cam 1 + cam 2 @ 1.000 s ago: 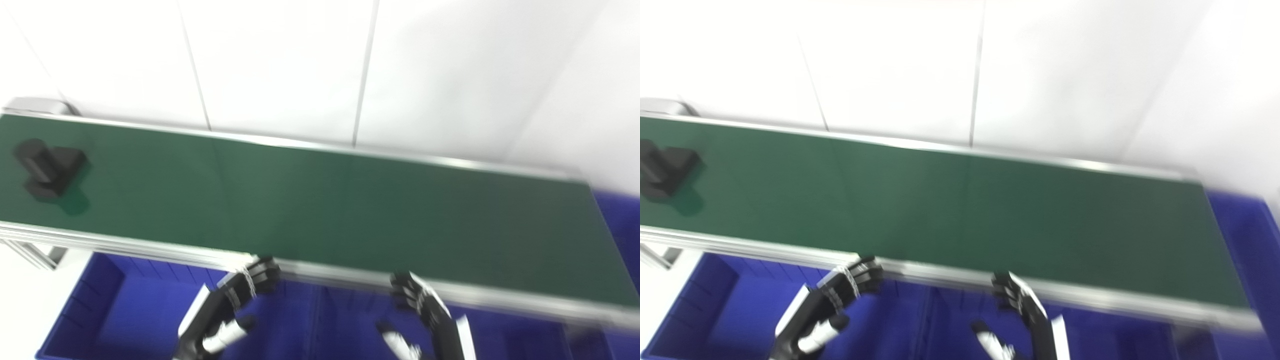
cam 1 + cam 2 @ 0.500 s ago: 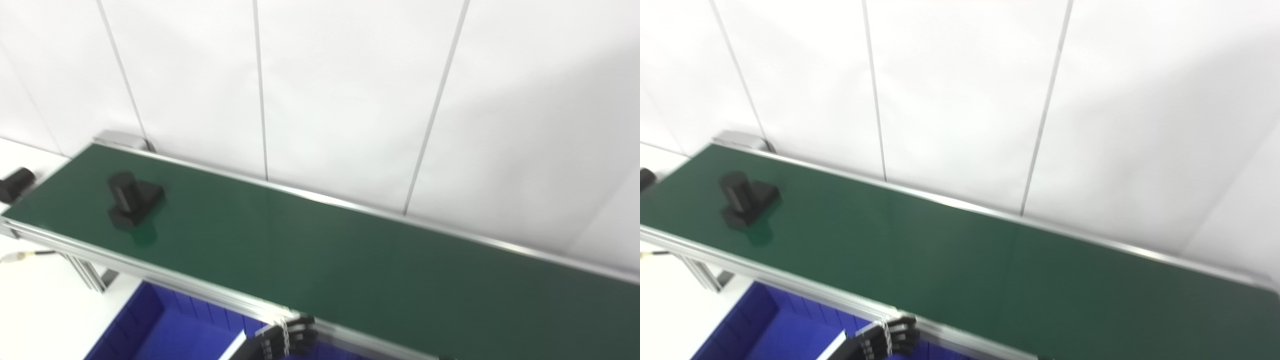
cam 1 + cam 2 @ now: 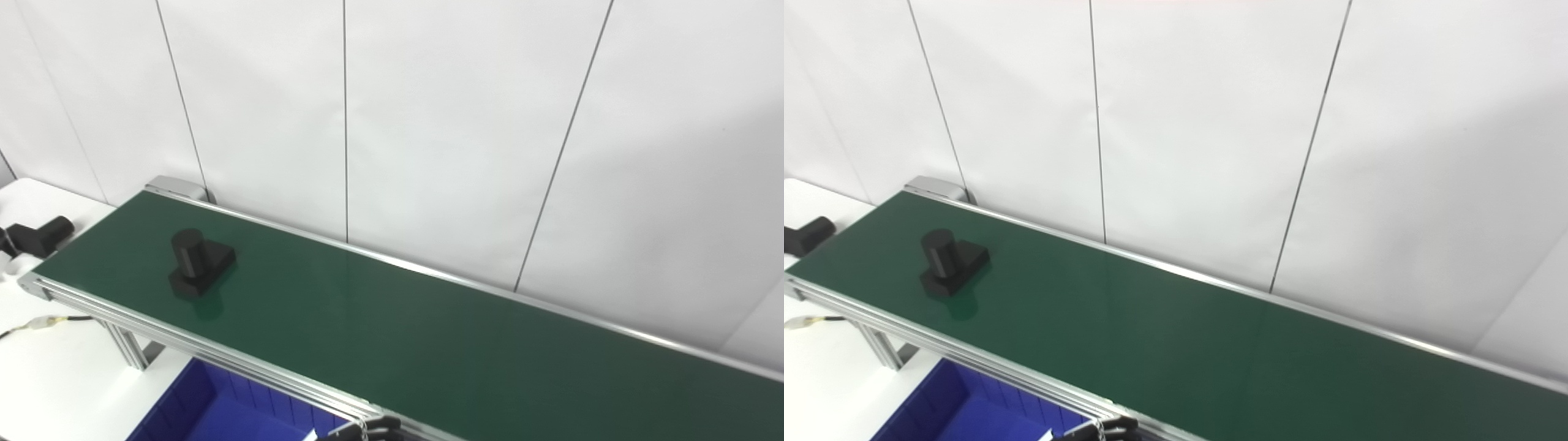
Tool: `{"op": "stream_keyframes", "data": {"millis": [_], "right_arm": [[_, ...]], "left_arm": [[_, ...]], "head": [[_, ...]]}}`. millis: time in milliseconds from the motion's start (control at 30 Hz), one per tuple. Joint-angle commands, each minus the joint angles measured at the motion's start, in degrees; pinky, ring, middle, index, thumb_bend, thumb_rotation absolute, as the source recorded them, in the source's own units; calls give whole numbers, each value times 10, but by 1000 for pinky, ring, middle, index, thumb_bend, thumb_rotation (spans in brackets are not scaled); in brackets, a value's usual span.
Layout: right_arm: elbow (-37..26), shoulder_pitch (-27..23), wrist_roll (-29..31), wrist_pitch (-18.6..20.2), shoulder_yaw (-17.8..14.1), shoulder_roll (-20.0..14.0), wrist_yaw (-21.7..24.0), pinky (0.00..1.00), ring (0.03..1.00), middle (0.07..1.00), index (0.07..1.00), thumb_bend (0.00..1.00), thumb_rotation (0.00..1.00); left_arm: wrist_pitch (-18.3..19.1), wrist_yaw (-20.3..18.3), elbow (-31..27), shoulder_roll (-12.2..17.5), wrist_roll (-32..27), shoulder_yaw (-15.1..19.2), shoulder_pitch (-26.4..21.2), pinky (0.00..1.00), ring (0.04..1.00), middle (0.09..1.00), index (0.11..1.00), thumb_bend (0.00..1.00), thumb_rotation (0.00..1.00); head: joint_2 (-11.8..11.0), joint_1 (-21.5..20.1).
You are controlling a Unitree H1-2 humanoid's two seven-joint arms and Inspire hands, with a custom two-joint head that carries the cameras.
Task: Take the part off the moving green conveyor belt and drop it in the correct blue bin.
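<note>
A black part (image 3: 199, 264), a flat block with an upright cylinder on it, rides near the left end of the green conveyor belt (image 3: 429, 343). Only the dark fingertips of my left hand (image 3: 367, 432) show at the bottom edge, just below the belt's near rail and far right of the part; whether they are open or shut cannot be judged. My right hand is out of the picture. A corner of a blue bin (image 3: 208, 410) sits under the belt's near side.
A second black part (image 3: 38, 236) lies on the white table (image 3: 55, 373) left of the belt's end. A thin cable (image 3: 37, 323) runs across that table. The belt's metal leg (image 3: 125, 350) stands beside the bin. White wall panels rise behind the belt.
The camera has tilted up and swung left, so the bins and both hands slid down mostly out of view. The black part has travelled a little to the right along the belt.
</note>
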Motion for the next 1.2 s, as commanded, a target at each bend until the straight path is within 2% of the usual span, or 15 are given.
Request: {"op": "stream_keyframes", "data": {"millis": [0,333,800,1167], "right_arm": [[-11,-3,2,-34,2,-1,-8,641,728,783,812,279,322],[-4,-9,-1,-34,6,-8,-21,618,719,779,811,262,313],[-13,-12,3,-34,7,-14,-24,616,716,778,811,253,375],[-61,0,-10,-34,7,-22,-21,598,707,774,804,236,389]], "left_arm": [[-26,-4,-8,0,4,-3,-10,712,750,780,809,943,553],[-40,-8,7,-4,4,-10,-17,711,749,779,808,927,538],[-42,-4,25,-11,11,-11,-29,702,740,771,808,946,543],[-45,-2,26,-17,18,-13,-29,696,732,767,804,935,525]], "head": [[-1,-1],[-4,0],[1,-4],[5,2]]}}
